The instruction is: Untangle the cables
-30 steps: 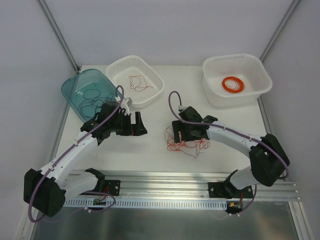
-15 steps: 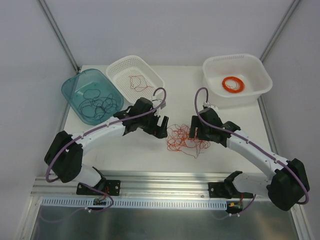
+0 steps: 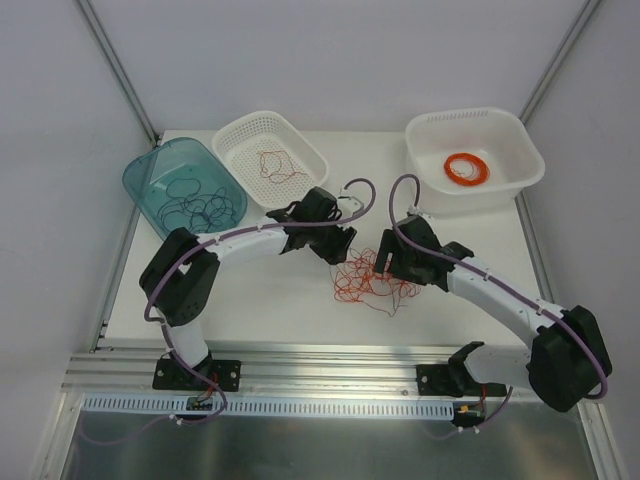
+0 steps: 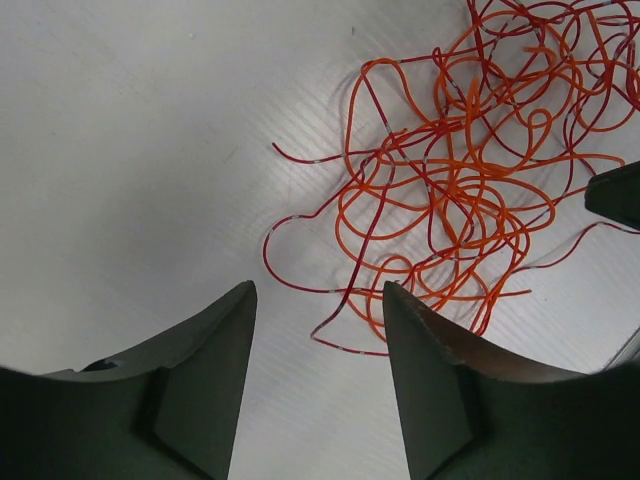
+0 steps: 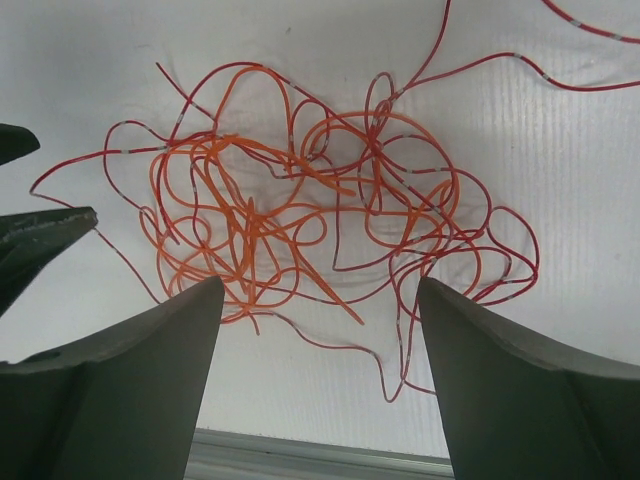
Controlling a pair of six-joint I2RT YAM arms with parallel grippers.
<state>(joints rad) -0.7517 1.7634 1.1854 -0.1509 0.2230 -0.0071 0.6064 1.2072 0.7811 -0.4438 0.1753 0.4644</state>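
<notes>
A white table [image 3: 250, 300] fills the floor of a white-walled enclosure with metal corner struts. Near its middle lie the cables [image 3: 370, 280], a loose flat tangle of orange and red wires on the bare surface, with a few red ends trailing toward the near edge.

The left gripper [image 3: 335, 246] hangs at the tangle's left far edge. In its wrist view its jaws stand about half open and grip nothing. The bunch [image 4: 465, 170] lies beyond the fingertips, and one dark red strand end runs into the gap between them on the table.

The right gripper [image 3: 386, 264] sits at the tangle's right edge, facing the left one across the wires. Its jaws are spread wide and hold nothing. From its wrist camera the bunch [image 5: 300, 220] lies just ahead of the fingers.

Along the far side stand three containers, well apart from the tangle:
- A teal bin [image 3: 145, 180] on the left, tilted, holds dark wires [image 3: 195, 203].
- A white perforated basket [image 3: 240, 132] just beside it holds a few red wires [image 3: 277, 166].
- A white tub [image 3: 520, 150] at the right holds a neat orange coil ring [image 3: 466, 169].
</notes>
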